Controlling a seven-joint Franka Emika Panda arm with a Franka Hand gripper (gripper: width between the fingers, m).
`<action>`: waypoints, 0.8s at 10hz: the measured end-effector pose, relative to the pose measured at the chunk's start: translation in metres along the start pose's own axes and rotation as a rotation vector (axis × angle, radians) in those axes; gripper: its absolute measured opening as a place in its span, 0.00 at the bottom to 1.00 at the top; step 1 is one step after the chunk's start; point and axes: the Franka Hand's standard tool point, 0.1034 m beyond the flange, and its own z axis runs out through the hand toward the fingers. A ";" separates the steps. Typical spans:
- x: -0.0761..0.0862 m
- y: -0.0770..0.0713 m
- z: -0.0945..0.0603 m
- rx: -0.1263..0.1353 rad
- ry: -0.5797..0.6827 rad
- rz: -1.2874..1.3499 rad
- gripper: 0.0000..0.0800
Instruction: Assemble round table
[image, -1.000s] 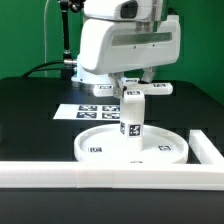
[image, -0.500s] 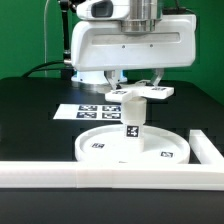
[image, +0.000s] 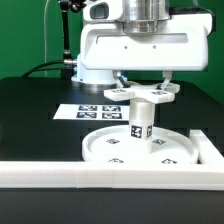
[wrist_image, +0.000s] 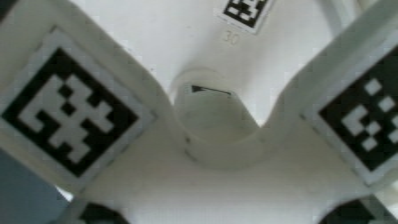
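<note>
The cross (image: 148, 96) is gripped by the closed gripper (image: 142, 85) atop the upright post (image: 140, 125), which is stood at the middle of the disc (image: 100, 150) on the black table (image: 30, 110), near the marker board (image: 85, 110).

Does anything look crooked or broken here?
Nothing really stands out. The post stands about upright on the round disc. The cross-shaped piece sits about level on top, held by the end effector. Nothing looks broken or spilled.
</note>
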 end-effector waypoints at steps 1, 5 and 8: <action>0.000 0.000 0.000 0.007 -0.003 0.112 0.58; 0.000 0.000 0.000 0.019 -0.004 0.421 0.58; 0.000 0.001 0.001 0.025 -0.012 0.561 0.58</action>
